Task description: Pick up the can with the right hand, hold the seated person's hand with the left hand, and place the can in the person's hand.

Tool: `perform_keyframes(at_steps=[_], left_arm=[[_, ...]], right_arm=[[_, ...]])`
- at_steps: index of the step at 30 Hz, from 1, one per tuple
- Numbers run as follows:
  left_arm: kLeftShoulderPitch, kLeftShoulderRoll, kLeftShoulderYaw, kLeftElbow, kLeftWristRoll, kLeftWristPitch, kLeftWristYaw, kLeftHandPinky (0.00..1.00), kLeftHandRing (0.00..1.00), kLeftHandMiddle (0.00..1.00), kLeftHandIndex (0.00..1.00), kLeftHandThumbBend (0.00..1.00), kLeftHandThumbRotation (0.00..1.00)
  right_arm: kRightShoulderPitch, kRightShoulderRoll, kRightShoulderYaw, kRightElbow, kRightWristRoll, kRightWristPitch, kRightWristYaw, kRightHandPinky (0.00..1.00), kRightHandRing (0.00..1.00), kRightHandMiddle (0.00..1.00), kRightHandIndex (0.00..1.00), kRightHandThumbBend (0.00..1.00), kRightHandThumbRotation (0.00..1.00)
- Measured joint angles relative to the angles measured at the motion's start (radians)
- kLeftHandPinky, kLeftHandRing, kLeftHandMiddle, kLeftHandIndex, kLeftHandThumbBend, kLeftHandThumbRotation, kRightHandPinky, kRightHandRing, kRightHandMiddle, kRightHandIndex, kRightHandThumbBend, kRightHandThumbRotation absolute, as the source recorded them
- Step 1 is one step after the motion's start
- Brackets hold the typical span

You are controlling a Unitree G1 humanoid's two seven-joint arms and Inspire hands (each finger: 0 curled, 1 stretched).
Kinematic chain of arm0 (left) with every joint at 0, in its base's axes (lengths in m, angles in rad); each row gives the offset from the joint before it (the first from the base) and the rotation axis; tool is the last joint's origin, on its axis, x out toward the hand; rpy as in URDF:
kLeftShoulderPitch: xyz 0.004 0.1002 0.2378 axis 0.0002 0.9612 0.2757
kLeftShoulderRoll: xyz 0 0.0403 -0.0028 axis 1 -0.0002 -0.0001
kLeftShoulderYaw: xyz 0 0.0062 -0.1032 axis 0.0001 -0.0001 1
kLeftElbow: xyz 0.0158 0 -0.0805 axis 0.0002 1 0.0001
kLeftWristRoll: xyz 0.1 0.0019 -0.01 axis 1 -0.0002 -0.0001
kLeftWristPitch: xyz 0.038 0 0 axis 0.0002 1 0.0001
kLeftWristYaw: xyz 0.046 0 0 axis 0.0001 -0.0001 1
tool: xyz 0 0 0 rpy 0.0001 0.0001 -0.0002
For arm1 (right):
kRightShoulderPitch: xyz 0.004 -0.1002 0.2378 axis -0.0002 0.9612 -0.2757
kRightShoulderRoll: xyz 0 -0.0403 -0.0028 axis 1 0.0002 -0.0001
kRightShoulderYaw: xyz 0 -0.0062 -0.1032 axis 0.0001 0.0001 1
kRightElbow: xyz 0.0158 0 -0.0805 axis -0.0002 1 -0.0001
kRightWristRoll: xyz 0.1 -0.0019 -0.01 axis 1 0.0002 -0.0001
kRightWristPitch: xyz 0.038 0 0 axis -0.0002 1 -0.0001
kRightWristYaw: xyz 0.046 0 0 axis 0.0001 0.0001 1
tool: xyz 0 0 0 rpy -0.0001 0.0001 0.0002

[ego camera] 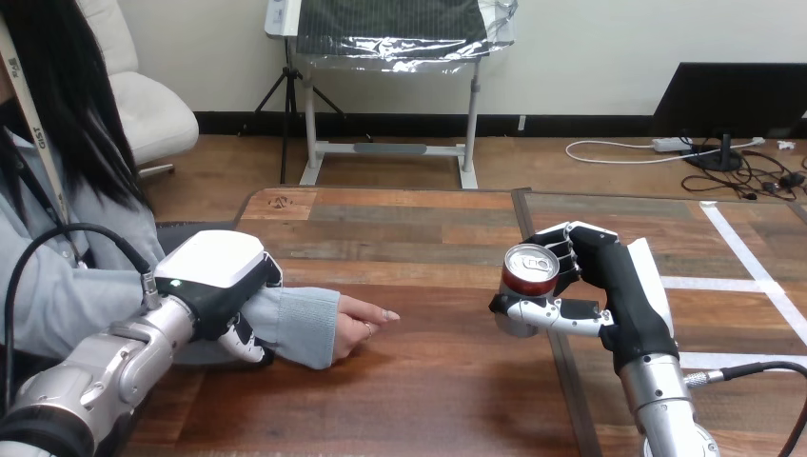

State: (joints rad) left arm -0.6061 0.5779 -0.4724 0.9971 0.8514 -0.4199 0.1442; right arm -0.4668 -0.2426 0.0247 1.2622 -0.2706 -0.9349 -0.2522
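A red can (529,276) with a silver top stands upright in my right hand (609,286), whose fingers and thumb curl round it, over the table's middle right. The person's hand (360,326) rests on the wood at the left, fingers pointing right toward the can, about a hand's width from it. My left hand (221,286) lies over the person's sleeved forearm (295,324), its fingers curled down round the sleeve near the table's left edge.
The wooden table (428,238) has a seam running front to back under my right hand. White tape lines (752,276) cross the right part of the tabletop.
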Motion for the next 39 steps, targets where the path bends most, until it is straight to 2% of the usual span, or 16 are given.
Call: perform_keyframes(at_steps=[8, 20, 30, 39], left_arm=[[0.006, 0.0, 0.0, -0.001, -0.02, -0.025, 0.011, 0.23, 0.3, 0.38, 0.42, 0.88, 0.05], [0.02, 0.003, 0.003, -0.02, -0.046, -0.036, 0.006, 0.25, 0.31, 0.38, 0.41, 0.89, 0.05], [0.062, 0.017, 0.023, -0.089, -0.097, -0.033, -0.041, 0.21, 0.28, 0.35, 0.4, 0.9, 0.02], [0.112, 0.036, 0.043, -0.179, -0.108, -0.007, -0.082, 0.2, 0.27, 0.35, 0.41, 0.91, 0.0]], right_arm=[[-0.001, 0.001, 0.0, 0.0, -0.001, 0.0, 0.003, 0.38, 0.44, 0.49, 0.5, 0.82, 0.0], [-0.009, 0.006, 0.0, 0.0, 0.022, 0.0, 0.048, 0.38, 0.44, 0.5, 0.5, 0.81, 0.0], [-0.018, 0.011, 0.0, 0.0, 0.023, 0.0, 0.058, 0.39, 0.44, 0.5, 0.5, 0.82, 0.0], [-0.023, 0.017, 0.002, 0.0, 0.017, 0.0, 0.057, 0.38, 0.44, 0.5, 0.5, 0.82, 0.0]])
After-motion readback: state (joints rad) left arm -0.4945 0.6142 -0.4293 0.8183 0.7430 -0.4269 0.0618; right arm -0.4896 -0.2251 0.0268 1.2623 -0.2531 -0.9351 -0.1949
